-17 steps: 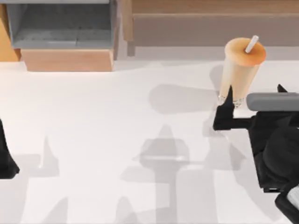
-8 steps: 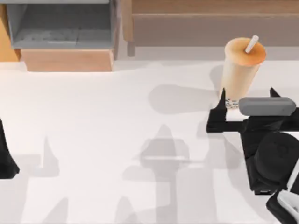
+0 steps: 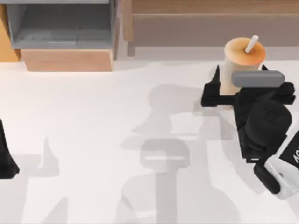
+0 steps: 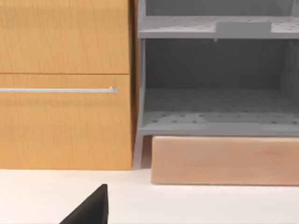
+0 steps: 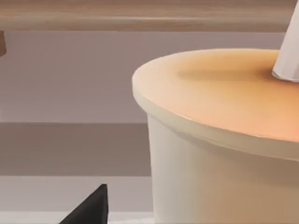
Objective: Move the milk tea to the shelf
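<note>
Advancing from its earlier spot nearer the table's front, the right gripper (image 3: 238,88) is now bracketing the milk tea (image 3: 243,60) — fingers spread, one on each side, not visibly clamping. Cup is standing upright at the table's (image 3: 93,140) back right, its lower body hidden behind the wrist. Left gripper (image 3: 5,158) is sitting parked at the left edge — its finger state is unreadable.

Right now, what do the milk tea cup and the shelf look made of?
Milk tea: likely translucent plastic, the pale drink showing through its smooth wall; flat matte orange top, white straw. Shelf: grey boards, matte, maybe painted metal, dotted like perforations. Right gripper flanks the cup.
</note>
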You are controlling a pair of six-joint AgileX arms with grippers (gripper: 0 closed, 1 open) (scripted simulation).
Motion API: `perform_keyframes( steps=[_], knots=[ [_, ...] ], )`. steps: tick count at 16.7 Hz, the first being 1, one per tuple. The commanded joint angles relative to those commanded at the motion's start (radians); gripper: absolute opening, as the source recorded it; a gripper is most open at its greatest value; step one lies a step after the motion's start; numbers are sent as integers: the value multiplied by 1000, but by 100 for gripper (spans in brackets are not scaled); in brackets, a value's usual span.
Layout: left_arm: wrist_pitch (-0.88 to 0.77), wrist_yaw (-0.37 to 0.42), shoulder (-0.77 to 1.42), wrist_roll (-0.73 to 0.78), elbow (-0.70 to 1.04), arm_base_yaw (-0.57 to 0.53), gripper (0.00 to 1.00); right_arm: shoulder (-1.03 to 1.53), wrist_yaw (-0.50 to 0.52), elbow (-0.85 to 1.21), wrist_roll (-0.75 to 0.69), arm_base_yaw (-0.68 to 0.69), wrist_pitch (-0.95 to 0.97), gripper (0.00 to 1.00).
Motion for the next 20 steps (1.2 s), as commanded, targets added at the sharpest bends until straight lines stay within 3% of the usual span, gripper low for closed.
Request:
perform_keyframes(
  steps=[7,20],
  knots=[
    [0,0,0,0,0,0,100,19,-34,67,0,-34,-47,100],
    [0,0,0,0,0,0,100,19,-34,67,0,-34,-47,2]
  ],
)
